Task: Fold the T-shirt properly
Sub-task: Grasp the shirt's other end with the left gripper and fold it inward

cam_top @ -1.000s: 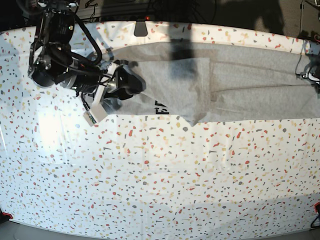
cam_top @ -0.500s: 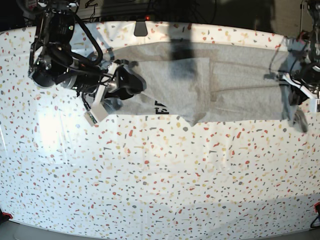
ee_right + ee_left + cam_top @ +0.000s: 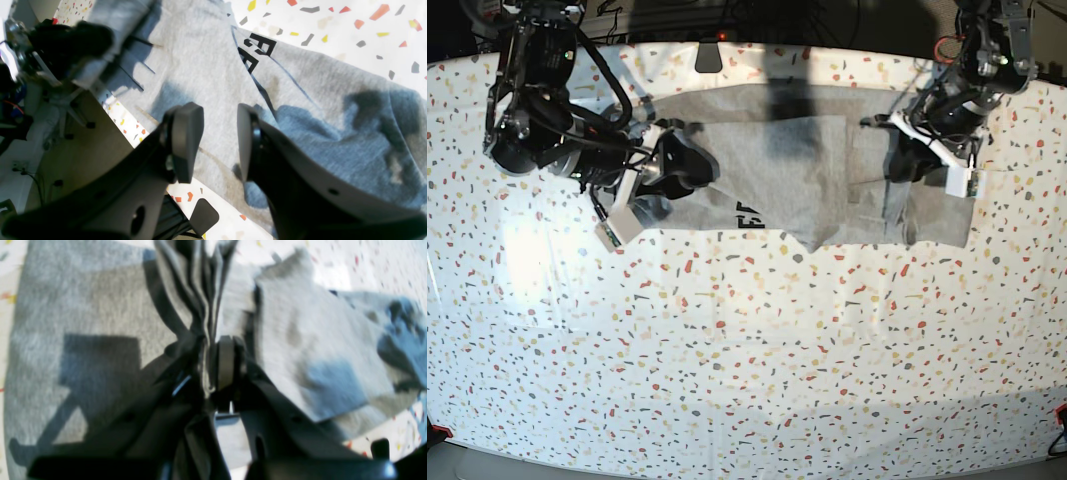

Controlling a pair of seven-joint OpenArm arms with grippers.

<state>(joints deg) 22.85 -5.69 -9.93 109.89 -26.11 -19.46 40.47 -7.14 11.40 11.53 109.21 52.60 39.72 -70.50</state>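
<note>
While the left gripper [image 3: 213, 366] seemingly pinches the T-shirt [image 3: 827, 170], the right gripper [image 3: 213, 140] hovers agape.

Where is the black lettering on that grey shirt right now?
In the base view the black lettering sits on the T-shirt near its front edge, just right of the right gripper. The right wrist view shows it beyond the open fingertips.

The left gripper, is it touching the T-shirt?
Touching. The left wrist view shows the left gripper shut on a bunched fold of the T-shirt.
</note>
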